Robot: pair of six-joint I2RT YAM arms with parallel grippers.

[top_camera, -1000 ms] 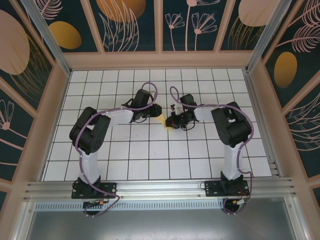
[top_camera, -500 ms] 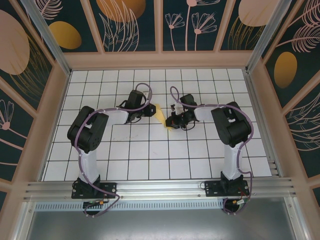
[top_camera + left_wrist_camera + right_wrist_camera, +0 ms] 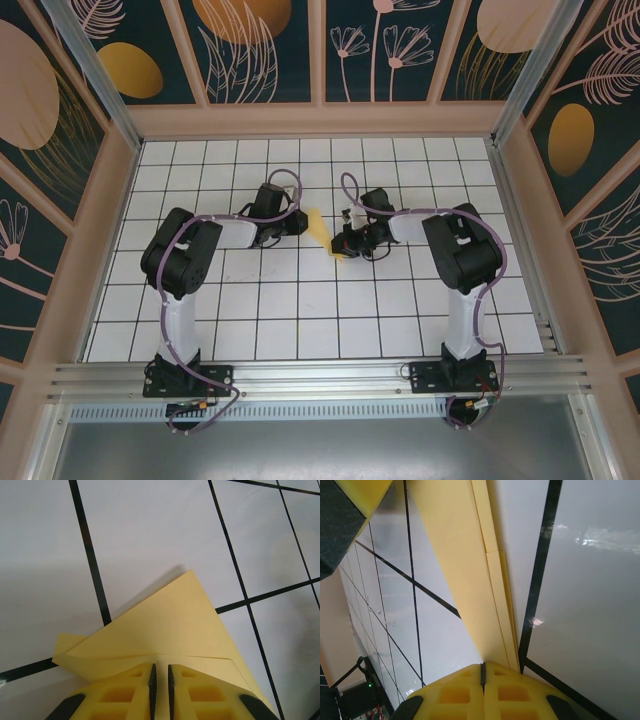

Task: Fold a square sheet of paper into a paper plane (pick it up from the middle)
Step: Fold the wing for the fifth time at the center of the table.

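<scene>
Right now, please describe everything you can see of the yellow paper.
The paper is thin, plain yellow, folded in layers with sharp creases into a long wedge. It sits on or just above the white tiled floor, near its middle, one flap slightly lifted. The right gripper has its jaws shut on the narrow end. The left gripper meets the wide end, jaws almost closed; whether they pinch it is unclear.

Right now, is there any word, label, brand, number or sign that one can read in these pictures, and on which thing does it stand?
No readable text anywhere.
Yellow paper plane: plain, nothing printed.
Tiled floor: only black grid lines.
Wall panels: orange ovals and plant drawings, no letters.
</scene>
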